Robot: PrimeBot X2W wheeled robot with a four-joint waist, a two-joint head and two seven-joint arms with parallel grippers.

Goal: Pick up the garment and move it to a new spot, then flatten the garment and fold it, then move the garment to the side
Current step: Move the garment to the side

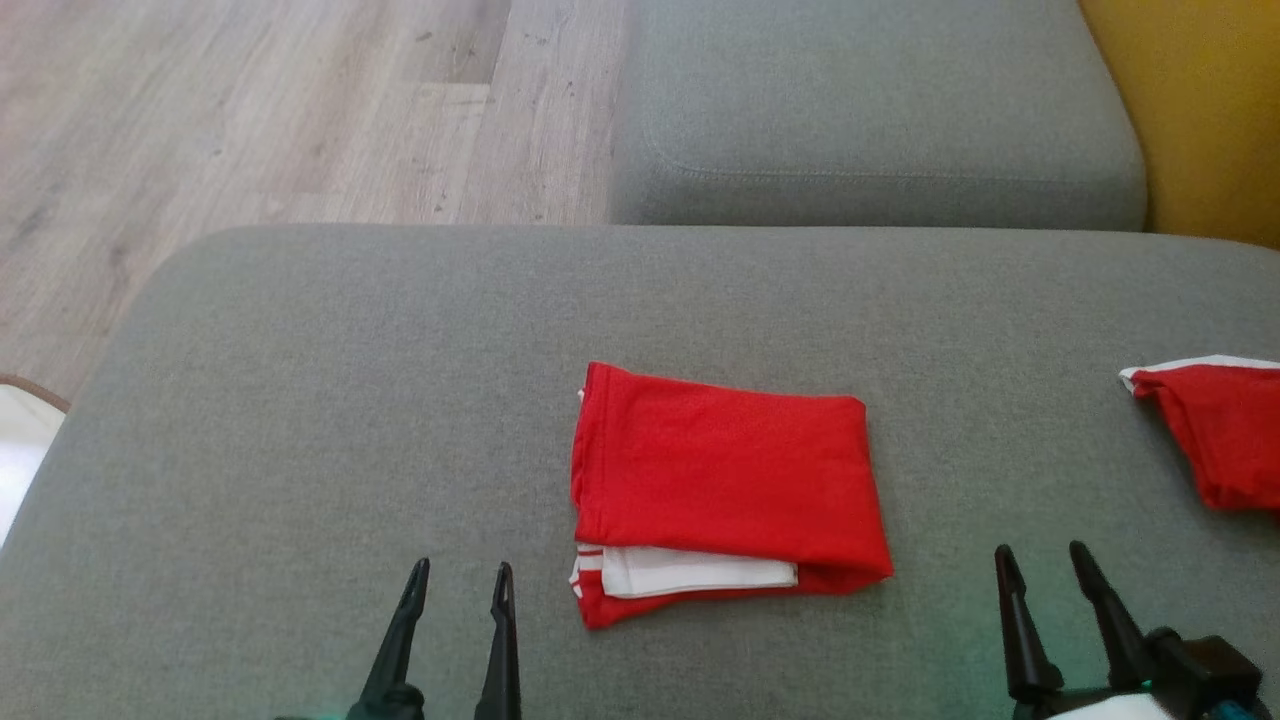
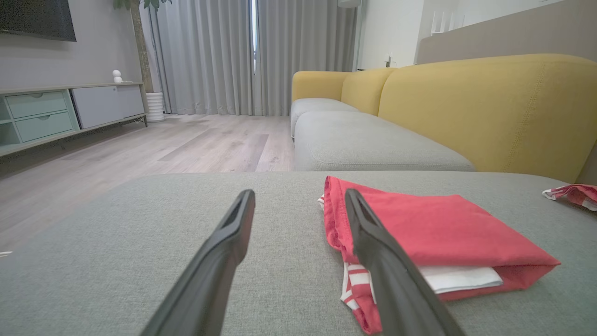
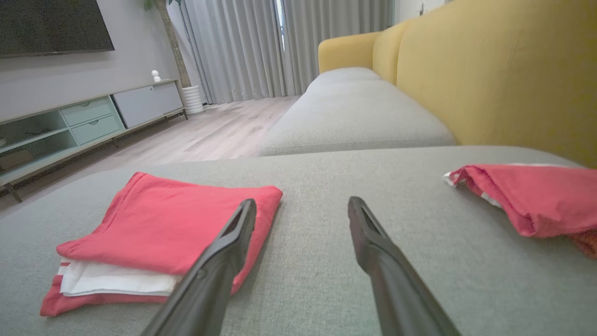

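A red garment [image 1: 725,480] with a white layer at its near edge lies folded flat in the middle of the grey sofa cushion [image 1: 330,400]. The same garment [image 2: 438,233] lies just right of my left fingers, and the garment [image 3: 168,219] lies left of my right fingers. My left gripper [image 1: 462,580] is open, near the front edge, a short way left of the garment and not touching it. My right gripper [image 1: 1040,560] is open too, off the garment's right corner. My left gripper [image 2: 298,200] and right gripper [image 3: 301,207] hold nothing.
A second red and white cloth [image 1: 1215,425] lies bunched at the cushion's right edge, also as the cloth [image 3: 527,196]. Another grey seat cushion [image 1: 870,110] adjoins at the back, with a yellow backrest [image 1: 1200,110] on the right. Wooden floor [image 1: 250,110] lies to the left.
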